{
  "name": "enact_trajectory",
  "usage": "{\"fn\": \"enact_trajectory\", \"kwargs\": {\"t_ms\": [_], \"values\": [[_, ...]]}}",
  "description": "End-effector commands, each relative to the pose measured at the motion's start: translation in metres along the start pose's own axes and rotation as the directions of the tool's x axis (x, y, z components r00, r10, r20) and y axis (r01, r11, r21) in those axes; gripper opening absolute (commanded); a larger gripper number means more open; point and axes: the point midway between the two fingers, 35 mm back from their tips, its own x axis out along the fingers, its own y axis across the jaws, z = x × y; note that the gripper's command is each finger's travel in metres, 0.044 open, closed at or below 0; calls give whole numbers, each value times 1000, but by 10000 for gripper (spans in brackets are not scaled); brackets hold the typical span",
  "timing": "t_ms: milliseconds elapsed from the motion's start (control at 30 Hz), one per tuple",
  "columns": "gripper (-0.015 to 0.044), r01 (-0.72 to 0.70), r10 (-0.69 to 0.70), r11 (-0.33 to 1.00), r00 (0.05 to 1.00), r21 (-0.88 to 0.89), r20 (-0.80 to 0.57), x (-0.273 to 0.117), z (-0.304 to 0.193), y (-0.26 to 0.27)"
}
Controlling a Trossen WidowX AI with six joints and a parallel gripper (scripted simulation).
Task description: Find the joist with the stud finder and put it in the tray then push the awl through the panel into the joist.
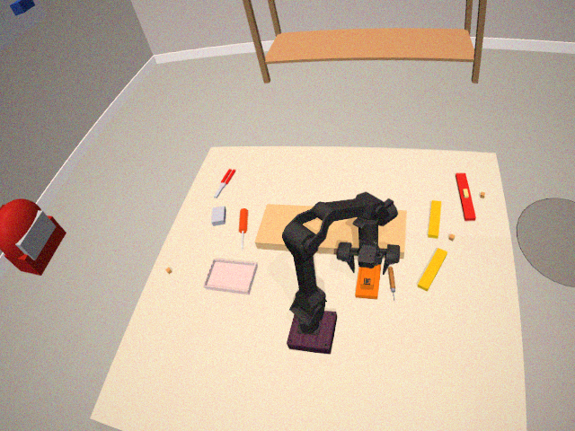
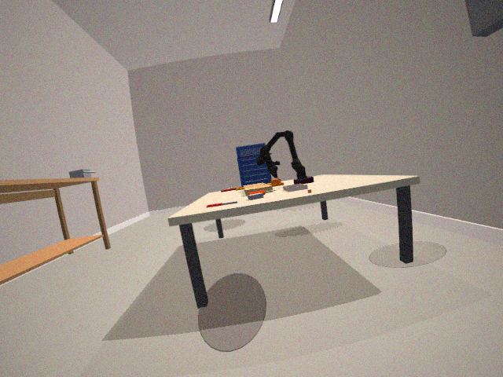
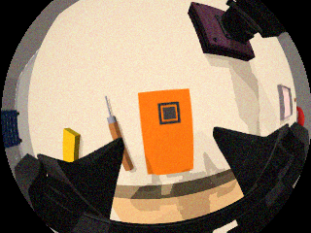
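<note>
The orange stud finder (image 1: 367, 289) (image 3: 167, 146) lies on the table in front of the floor panel (image 1: 274, 232) (image 3: 146, 209). My gripper (image 1: 368, 271) (image 3: 170, 137) is open and empty, above the stud finder, with its fingertips apart on either side of it in the wrist view. The awl (image 1: 392, 279) (image 3: 120, 141) with a brown handle lies beside the stud finder, its metal tip pointing towards the robot base's side. The pink tray (image 1: 230, 276) (image 3: 286, 102) stands left of the arm and looks empty. The joist is hidden under the panel.
An orange-red screwdriver (image 1: 243, 221), a grey block (image 1: 217, 215) and red-handled pliers (image 1: 225, 181) lie at the left. Two yellow bars (image 1: 434, 218) (image 1: 432, 269), a red level (image 1: 464, 199) and small cubes (image 1: 451, 237) (image 1: 482, 195) lie at the right.
</note>
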Motion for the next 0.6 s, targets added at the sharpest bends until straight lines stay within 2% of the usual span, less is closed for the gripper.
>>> {"fn": "enact_trajectory", "kwargs": {"t_ms": [0,567], "values": [[440,10,-10,1000,1000,1,7,9,-2,-1],[440,10,-10,1000,1000,1,7,35,-9,-2]]}}
